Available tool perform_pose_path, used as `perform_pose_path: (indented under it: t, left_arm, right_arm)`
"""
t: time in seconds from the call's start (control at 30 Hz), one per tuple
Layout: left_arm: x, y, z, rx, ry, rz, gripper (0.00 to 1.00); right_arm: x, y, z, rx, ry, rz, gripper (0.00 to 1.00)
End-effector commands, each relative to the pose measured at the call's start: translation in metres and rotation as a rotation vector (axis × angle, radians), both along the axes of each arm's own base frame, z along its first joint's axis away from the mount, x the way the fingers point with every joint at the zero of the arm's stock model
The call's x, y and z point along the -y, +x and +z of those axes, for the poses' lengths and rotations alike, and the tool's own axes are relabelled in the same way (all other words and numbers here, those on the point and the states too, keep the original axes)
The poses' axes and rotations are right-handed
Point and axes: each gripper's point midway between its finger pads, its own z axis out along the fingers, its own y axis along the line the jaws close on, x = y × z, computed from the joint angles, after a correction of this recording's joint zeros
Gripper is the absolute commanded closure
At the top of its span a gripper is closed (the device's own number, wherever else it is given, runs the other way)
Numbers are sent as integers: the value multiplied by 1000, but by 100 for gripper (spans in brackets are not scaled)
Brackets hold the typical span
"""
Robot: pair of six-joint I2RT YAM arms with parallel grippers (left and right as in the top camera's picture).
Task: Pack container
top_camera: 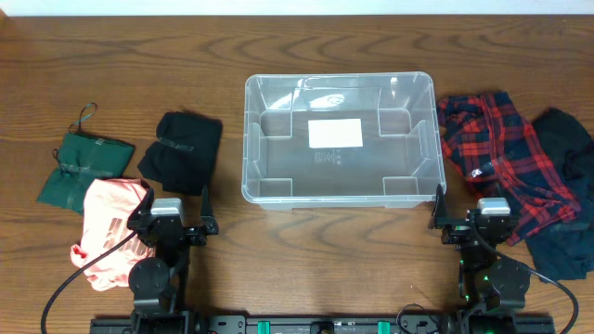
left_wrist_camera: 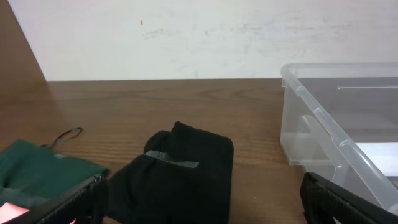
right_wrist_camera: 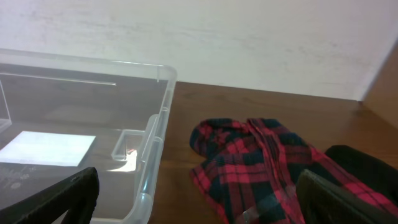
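Note:
The clear plastic container (top_camera: 255, 139) stands in the middle of the table with a white label on its bottom and nothing in it. It also shows in the left wrist view (left_wrist_camera: 323, 118) and the right wrist view (right_wrist_camera: 155, 124). My left gripper (top_camera: 176, 221) is open and empty near the front edge, just in front of a folded black garment (top_camera: 181, 151) (left_wrist_camera: 180, 171). My right gripper (top_camera: 471, 221) is open and empty, just in front of a red plaid garment (top_camera: 497, 153) (right_wrist_camera: 261, 162).
A pink garment (top_camera: 111, 227) lies by the left arm. A green cloth (top_camera: 83, 167) (left_wrist_camera: 37, 171) lies at far left. A dark garment (top_camera: 566, 195) (right_wrist_camera: 367, 165) lies at far right, partly under the plaid one. A white wall is behind the table.

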Motion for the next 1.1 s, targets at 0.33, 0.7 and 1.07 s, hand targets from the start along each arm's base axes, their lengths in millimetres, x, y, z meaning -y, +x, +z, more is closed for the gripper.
perform_pose_path:
  t: [0.33, 0.7, 1.07]
  left_arm:
    - [2, -1, -10, -31, -119, 3, 2]
    - [3, 4, 34, -85, -169, 11, 2]
    - [3, 23, 55, -361, -173, 31, 2]
  right_arm:
    - [-1, -1, 3, 2, 73, -7, 1]
    - [11, -15, 30, -48, 66, -81, 1]
    - [19, -14, 51, -288, 52, -132, 1]
